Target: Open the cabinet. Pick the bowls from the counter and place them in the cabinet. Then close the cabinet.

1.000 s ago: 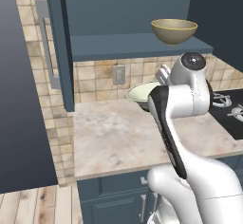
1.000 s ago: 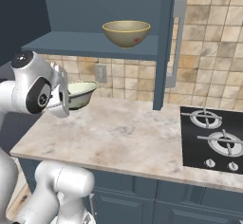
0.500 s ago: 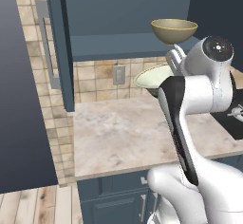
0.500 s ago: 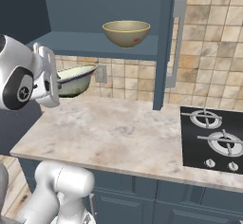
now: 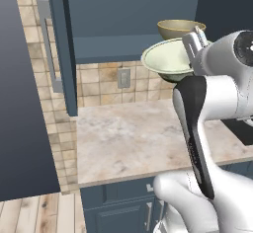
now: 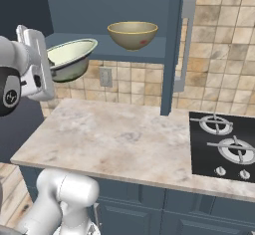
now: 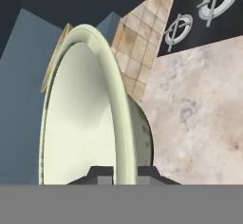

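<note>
The gripper (image 7: 125, 174) is pinching the rim of the cream bowl (image 5: 168, 61), one finger inside the rim and one outside. The arm is holding that bowl in the air, well above the counter (image 5: 143, 133), at about the height of the cabinet (image 6: 114, 10) shelf and just in front of its edge. In the right base view the cream bowl (image 6: 69, 57) is tilting slightly, its opening facing up and to the left, and it is hanging to the left of the yellow bowl (image 6: 132, 34).

The yellow bowl is sitting upright on the shelf (image 6: 154, 54) inside the cabinet, towards the right-hand side. In the left base view it (image 5: 179, 28) is showing just behind and above the cream bowl, the two overlapping in that view.

Both cabinet doors are standing open: the right door (image 6: 175, 45) is projecting edge-on with its silver handle (image 6: 183, 45) beside it, and the left door (image 5: 59, 44) is swinging out over the counter's left end.

A black stovetop (image 6: 224, 147) is lying to the right of the counter.
</note>
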Robot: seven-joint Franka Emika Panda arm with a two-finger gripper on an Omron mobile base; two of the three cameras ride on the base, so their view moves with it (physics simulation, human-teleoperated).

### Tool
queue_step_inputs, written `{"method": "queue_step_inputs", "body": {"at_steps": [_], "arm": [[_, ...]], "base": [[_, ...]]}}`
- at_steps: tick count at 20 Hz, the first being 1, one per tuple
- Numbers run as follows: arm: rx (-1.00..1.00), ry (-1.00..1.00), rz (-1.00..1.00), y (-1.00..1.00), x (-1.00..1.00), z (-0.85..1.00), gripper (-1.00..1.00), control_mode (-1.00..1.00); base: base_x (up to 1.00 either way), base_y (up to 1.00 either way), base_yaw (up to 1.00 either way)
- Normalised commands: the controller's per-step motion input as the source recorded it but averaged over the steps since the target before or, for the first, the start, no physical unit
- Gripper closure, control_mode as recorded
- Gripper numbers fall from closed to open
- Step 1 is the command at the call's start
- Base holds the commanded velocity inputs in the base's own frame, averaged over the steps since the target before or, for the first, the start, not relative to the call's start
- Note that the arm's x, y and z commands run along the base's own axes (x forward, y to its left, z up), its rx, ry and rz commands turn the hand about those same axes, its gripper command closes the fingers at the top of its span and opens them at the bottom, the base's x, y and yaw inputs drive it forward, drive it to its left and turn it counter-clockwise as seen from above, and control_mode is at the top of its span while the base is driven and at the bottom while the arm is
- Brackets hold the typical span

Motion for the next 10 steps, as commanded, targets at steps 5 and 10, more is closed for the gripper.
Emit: {"method": "queue_step_inputs", "body": {"at_steps": [5,10], "arm": [[0.08,-0.10,0.00,0.00,-0.12,0.53,1.00,-1.00],[0.03,0.00,0.07,0.02,0.01,0.40,1.00,-1.00]], "base": [[0.00,0.00,0.00],[0.00,0.00,0.00]]}}
